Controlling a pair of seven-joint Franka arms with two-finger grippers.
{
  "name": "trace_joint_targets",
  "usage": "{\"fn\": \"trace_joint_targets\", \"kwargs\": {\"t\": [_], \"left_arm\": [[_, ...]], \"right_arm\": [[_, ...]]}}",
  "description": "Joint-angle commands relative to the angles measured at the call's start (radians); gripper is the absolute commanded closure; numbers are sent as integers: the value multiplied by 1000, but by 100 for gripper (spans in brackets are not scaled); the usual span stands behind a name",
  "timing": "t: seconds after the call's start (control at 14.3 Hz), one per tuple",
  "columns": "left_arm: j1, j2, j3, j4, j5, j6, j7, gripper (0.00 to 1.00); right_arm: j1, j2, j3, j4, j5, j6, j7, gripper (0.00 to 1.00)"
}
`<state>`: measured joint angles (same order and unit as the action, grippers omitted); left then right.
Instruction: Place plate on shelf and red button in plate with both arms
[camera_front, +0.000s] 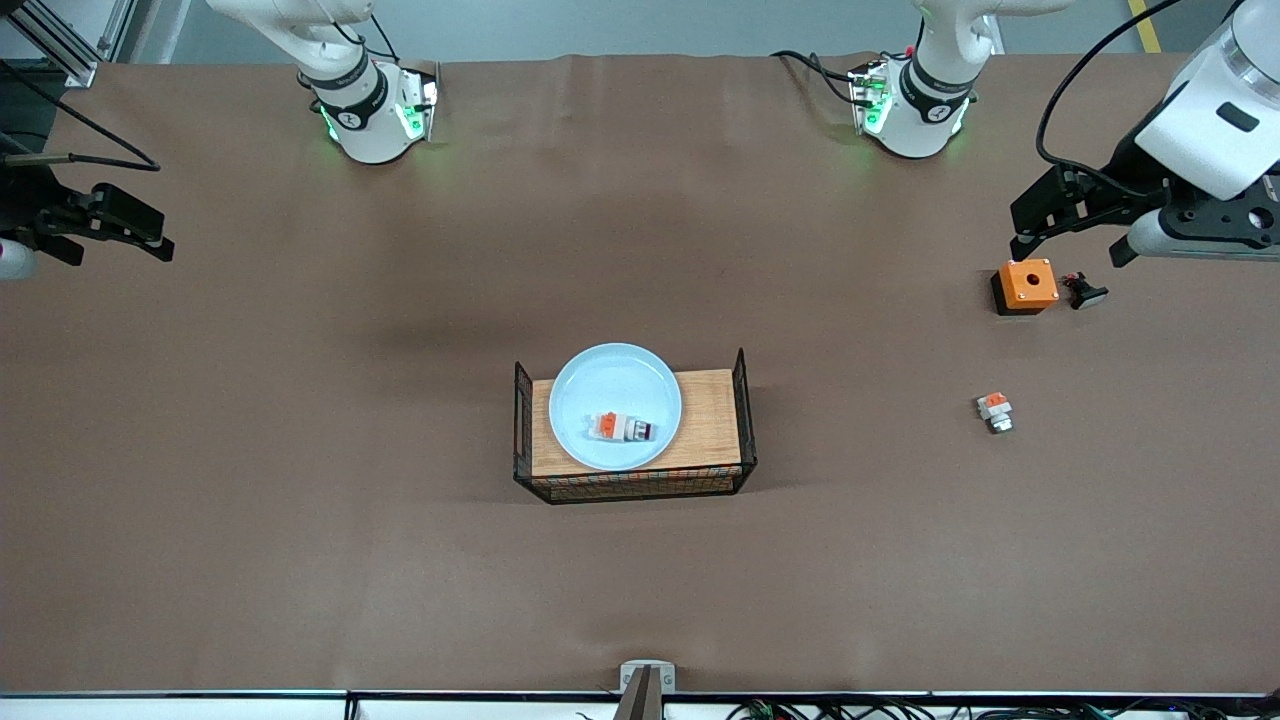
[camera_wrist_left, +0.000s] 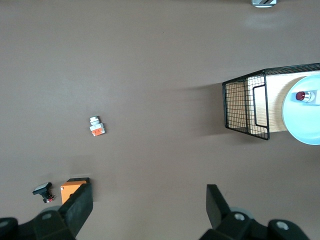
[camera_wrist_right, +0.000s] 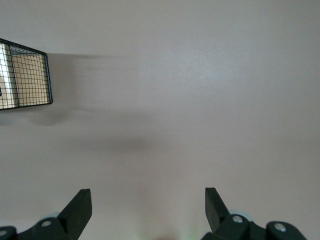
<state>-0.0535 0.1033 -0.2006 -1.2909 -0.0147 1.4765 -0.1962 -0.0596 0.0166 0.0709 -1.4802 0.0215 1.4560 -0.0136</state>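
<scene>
The pale blue plate (camera_front: 610, 380) rests on a wooden tray (camera_front: 712, 420) with black wire ends, in the middle of the table. The red button (camera_front: 622, 427), a white-grey block with an orange patch, lies in the plate on its side. The left wrist view shows its red cap on the red button (camera_wrist_left: 305, 96) and the plate (camera_wrist_left: 306, 125). My left gripper (camera_front: 1065, 250) hangs open and empty over the table by the orange box, at the left arm's end; my left gripper (camera_wrist_left: 147, 195) shows wide jaws. My right gripper (camera_front: 115, 250) is open and empty over bare table at the right arm's end, as my right gripper (camera_wrist_right: 147, 197) shows.
An orange box with a hole (camera_front: 1025, 285) and a small black part (camera_front: 1085, 292) sit under the left gripper. A white-and-orange block with a silver end (camera_front: 994, 411) lies nearer the front camera than the box. A wire end of the tray (camera_wrist_right: 30, 75) shows in the right wrist view.
</scene>
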Motion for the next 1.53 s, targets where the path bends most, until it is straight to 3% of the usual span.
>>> {"fn": "trace_joint_targets", "kwargs": {"t": [0.0,1.46], "left_arm": [[1,0,-3,5,-2,-10,11,0],[1,0,-3,10,-1,-8,14,0]], "right_arm": [[9,16,1,26,12,4,-12,0],[18,22,-3,24,-3,15,-81,0]]}}
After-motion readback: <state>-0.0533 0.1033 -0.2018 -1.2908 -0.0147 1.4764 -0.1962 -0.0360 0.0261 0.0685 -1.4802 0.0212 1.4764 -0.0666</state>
